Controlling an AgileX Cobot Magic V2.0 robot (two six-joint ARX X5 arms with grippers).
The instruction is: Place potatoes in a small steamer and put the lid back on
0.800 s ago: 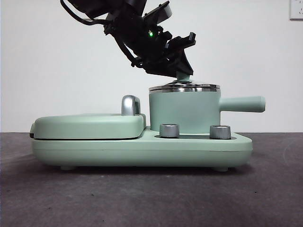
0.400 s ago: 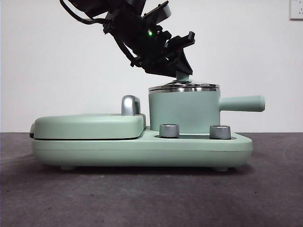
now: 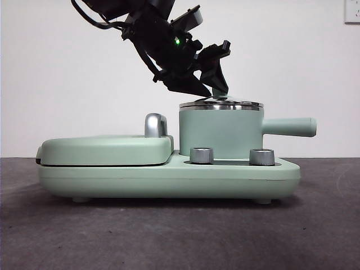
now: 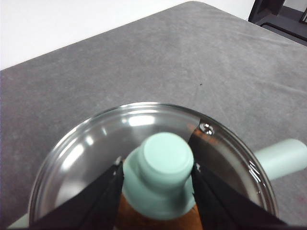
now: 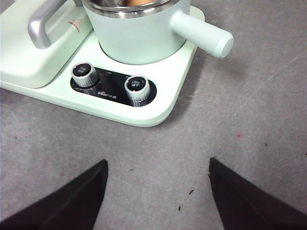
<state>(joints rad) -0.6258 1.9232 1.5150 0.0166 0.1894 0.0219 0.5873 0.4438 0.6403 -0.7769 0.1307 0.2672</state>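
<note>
Knobs on the cooker base sit nearest the front camera, and all positions below are referenced to the small steamer, which stands on that base just behind them. Since half a second ago the steamer has shifted slightly toward its handle side, and the lid, which sat a touch skewed on the rim, now lies level and flush all round. Left gripper has stayed at the same height just above the steamer; in the left wrist view its jaws stand apart, one on each side of the lid's green knob, looking close to or just off it rather than clamped. Potatoes are inside the steamer, showing orange-brown through the glass under the knob. Right gripper is spread wide, holding nothing, over bare table on the near side of the steamer. Griddle cover lies closed beside the steamer, opposite its handle. Judgement: lid seated, release under way; task essentially complete once the left arm clears.
</note>
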